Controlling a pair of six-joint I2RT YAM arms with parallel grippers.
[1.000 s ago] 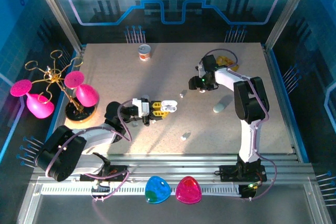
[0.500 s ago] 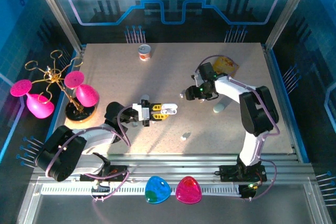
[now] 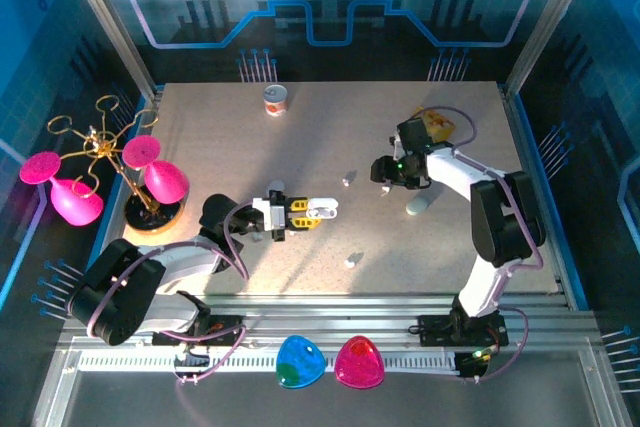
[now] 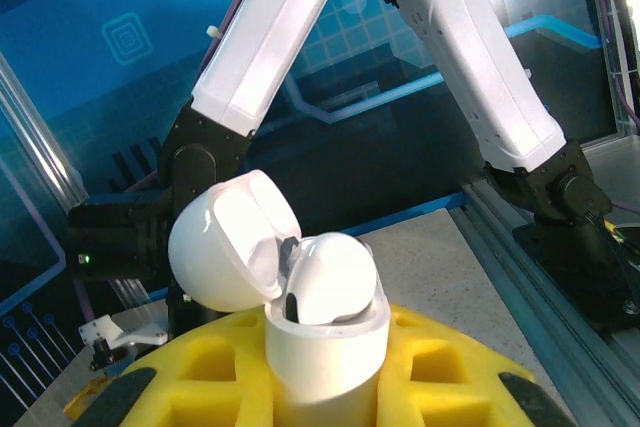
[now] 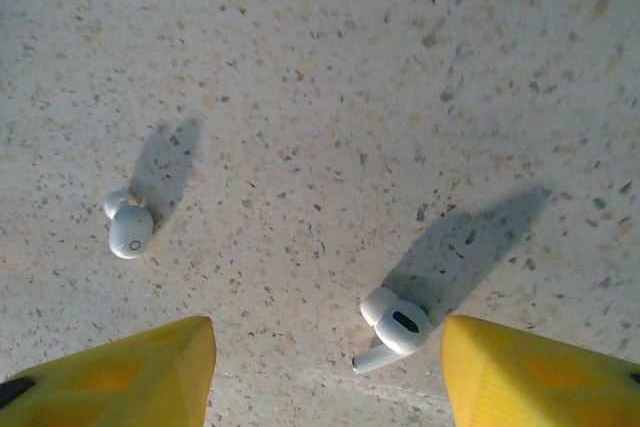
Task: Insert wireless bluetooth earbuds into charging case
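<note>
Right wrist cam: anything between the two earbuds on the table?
No. In the right wrist view, bare speckled table runs between the rounder earbud and the stemmed earbud.

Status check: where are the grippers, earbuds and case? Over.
Left gripper shut on open charging case. Right gripper open over stemmed earbud lying on table. Second earbud lies apart, nothing blocking.
</note>
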